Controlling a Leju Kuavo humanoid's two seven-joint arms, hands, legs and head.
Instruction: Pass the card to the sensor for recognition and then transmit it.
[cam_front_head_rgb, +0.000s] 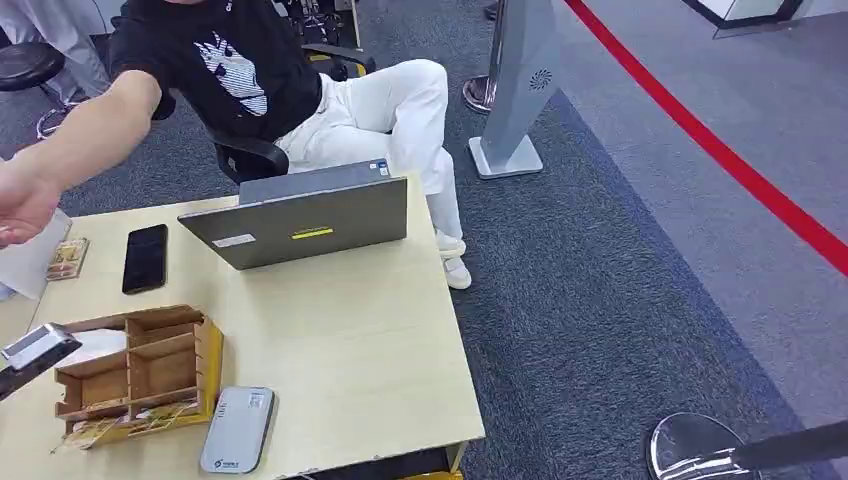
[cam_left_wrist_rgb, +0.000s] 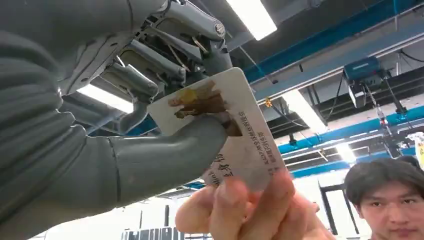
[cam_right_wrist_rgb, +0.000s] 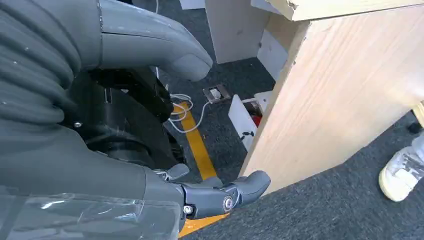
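Head view. We see a person (cam_front_head_rgb: 230, 70) seated behind the bench (cam_front_head_rgb: 340, 340), arm stretched toward our left edge, their hand (cam_front_head_rgb: 22, 205) open at the frame's side. On the bench: a laptop (cam_front_head_rgb: 305, 215), a phone (cam_front_head_rgb: 145, 258), a wooden rack (cam_front_head_rgb: 140, 370), and a grey sensor (cam_front_head_rgb: 237, 430) lying flat near the front edge. The person's hand is well apart from the sensor, so we judge the scan step still to come and the hand-over in progress.

Left wrist view. The left hand (cam_left_wrist_rgb: 150, 120) pinches the card (cam_left_wrist_rgb: 225, 125) between thumb (cam_left_wrist_rgb: 170, 155) and the darker fingers (cam_left_wrist_rgb: 150, 65) behind it. The card's long axis runs out from the grip, slanting toward the person. The person's fingers (cam_left_wrist_rgb: 250, 210) touch the card's far end, wrapped around the free edge. So both parties hold the card at opposite ends: the robot's grip on the inner half, the person's on the outer. We judge that the coming move turns on this: the thumb must stay closed on the card while the person lets go. The left hand is the only one near the card.

Right wrist view. The right hand (cam_right_wrist_rgb: 165, 125) hangs beside the bench's side panel (cam_right_wrist_rgb: 340, 100), above carpet and a yellow floor line (cam_right_wrist_rgb: 197, 145). It holds nothing; thumb and fingers stand apart, loosely curved.
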